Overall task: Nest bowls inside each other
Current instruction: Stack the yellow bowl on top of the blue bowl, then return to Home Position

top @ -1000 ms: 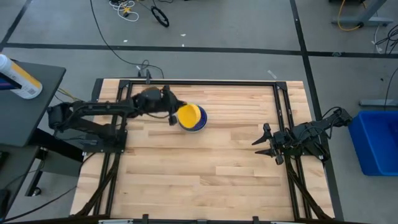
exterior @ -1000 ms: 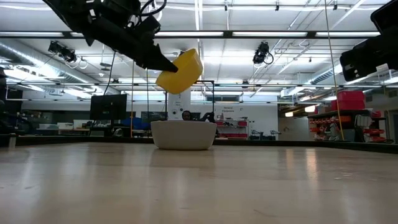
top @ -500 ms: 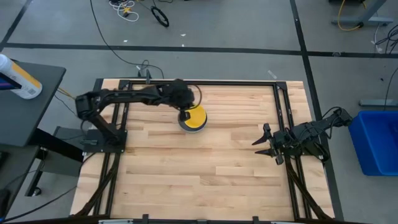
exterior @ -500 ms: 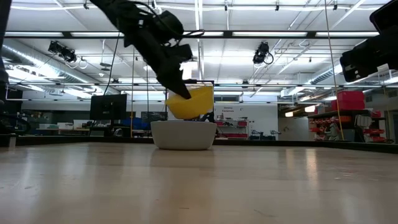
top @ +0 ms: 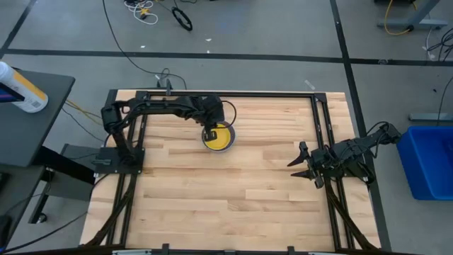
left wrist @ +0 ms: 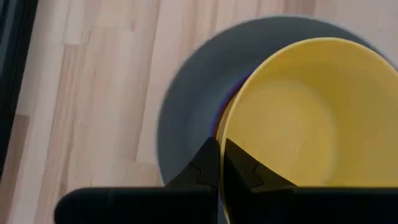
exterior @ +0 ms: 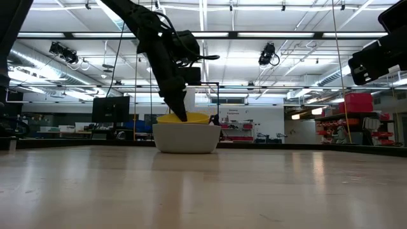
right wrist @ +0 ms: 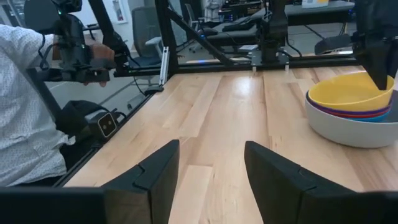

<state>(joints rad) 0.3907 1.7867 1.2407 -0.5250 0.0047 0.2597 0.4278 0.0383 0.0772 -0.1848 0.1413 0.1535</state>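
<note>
The bowls stand as one stack on the far middle of the table. A grey bowl (top: 207,144) (exterior: 186,137) is outermost, with dark blue and red rims (right wrist: 357,114) showing inside it. The yellow bowl (top: 219,137) (right wrist: 349,93) lies on top, its rim just above the grey one (exterior: 191,118). My left gripper (top: 209,133) (left wrist: 220,146) reaches steeply down onto the stack's left side and is shut on the yellow bowl. My right gripper (top: 301,161) (right wrist: 211,163) waits open at the table's right edge, holding nothing. My left gripper pinches the yellow bowl's rim (left wrist: 225,132) on the side toward the table's left, one finger inside the bowl and one outside. The fingers come from above, pointing steeply down. The bowl sits about level inside the stack of other bowls.
Black frame rails (top: 226,95) run along the table's far, left and right edges. A blue bin (top: 428,159) stands off the table to the right, and a side table with a bottle (top: 21,88) to the left. A person (right wrist: 28,106) is at the table's near side.
My left gripper has reached toward the table's right and gone down, tipping from nearly level to steeply downward. The yellow bowl, tilted on edge above the stack a second ago, has turned level and sunk into the stack. My gripper has stayed shut on it.
</note>
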